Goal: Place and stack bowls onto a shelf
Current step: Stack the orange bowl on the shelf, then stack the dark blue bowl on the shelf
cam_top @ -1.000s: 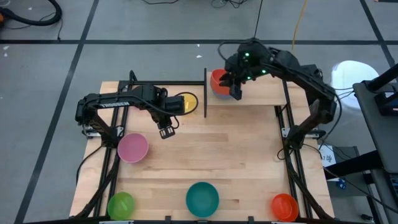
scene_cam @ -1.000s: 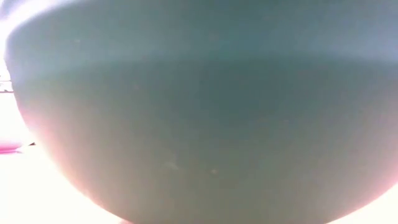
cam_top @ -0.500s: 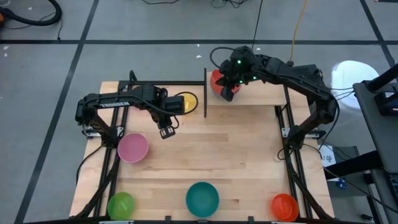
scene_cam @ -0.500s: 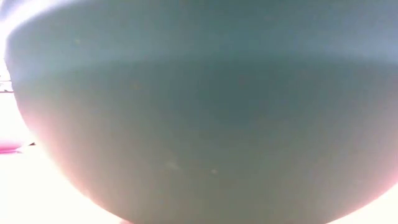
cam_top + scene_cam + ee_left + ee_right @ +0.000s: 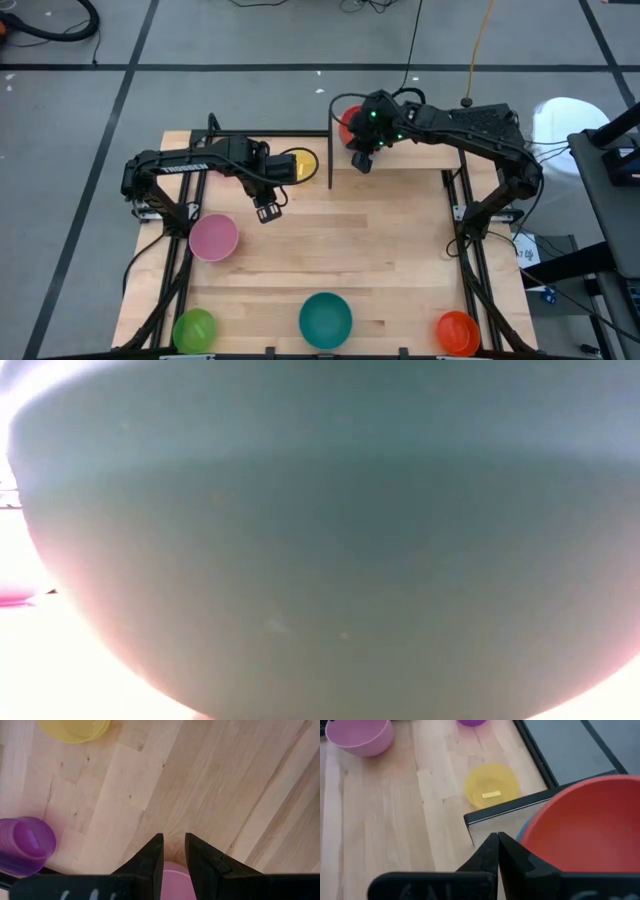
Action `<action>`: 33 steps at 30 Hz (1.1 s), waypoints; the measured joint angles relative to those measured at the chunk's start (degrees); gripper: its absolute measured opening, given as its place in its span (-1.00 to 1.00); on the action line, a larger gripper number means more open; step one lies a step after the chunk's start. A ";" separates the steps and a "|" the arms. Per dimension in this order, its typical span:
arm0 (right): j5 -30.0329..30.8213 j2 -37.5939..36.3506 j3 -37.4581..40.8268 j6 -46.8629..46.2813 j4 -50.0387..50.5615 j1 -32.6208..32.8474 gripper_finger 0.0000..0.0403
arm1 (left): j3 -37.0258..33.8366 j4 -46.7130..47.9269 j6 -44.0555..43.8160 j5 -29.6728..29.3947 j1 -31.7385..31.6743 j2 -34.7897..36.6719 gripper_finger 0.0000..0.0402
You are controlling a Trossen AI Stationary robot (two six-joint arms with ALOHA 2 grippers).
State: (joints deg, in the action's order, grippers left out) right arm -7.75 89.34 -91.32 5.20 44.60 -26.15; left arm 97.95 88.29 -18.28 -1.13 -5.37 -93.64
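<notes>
A red-orange bowl (image 5: pixel 346 124) (image 5: pixel 590 820) sits at the left end of the shelf (image 5: pixel 420 152) (image 5: pixel 487 822), nested in a blue bowl of which only a sliver (image 5: pixel 522 833) shows. My right gripper (image 5: pixel 360 162) (image 5: pixel 497 842) hangs shut beside that stack, over the shelf's near left corner, with nothing between its fingers. My left gripper (image 5: pixel 268 211) (image 5: pixel 173 845) points down over the bare table, a small gap between its fingers and nothing in it. On the table stand a yellow bowl (image 5: pixel 306 162) (image 5: pixel 491 784), a pink one (image 5: pixel 213 237) and a purple one (image 5: pixel 25 842).
Along the table's near edge stand a green bowl (image 5: pixel 195 328), a teal bowl (image 5: pixel 326 320) that fills the low view (image 5: pixel 320 560), and an orange bowl (image 5: pixel 457 331). A black upright bar (image 5: pixel 330 150) marks the shelf's left end. Bare wood lies mid-table.
My right gripper has come down and moved toward the table's left and near side, away from above the red-orange bowl to the shelf's near left corner, and its fingers have shut. The bowl has stayed on the shelf.
</notes>
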 joint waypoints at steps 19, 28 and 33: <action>-4.33 -4.23 -13.32 3.38 15.89 0.99 -1.00 | 0.00 0.11 0.75 0.00 0.20 0.00 -0.57; -4.13 -12.68 -13.29 2.83 23.80 1.90 -1.00 | 0.00 -7.60 2.05 6.80 2.79 0.02 -0.57; -4.28 -17.12 -13.29 2.09 24.40 1.95 -1.00 | -1.01 -14.16 -1.25 7.68 6.90 0.00 -0.57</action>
State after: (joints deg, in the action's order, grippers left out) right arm -12.03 72.22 -104.62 7.29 69.00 -24.21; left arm 96.95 74.13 -19.53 6.56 1.53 -93.65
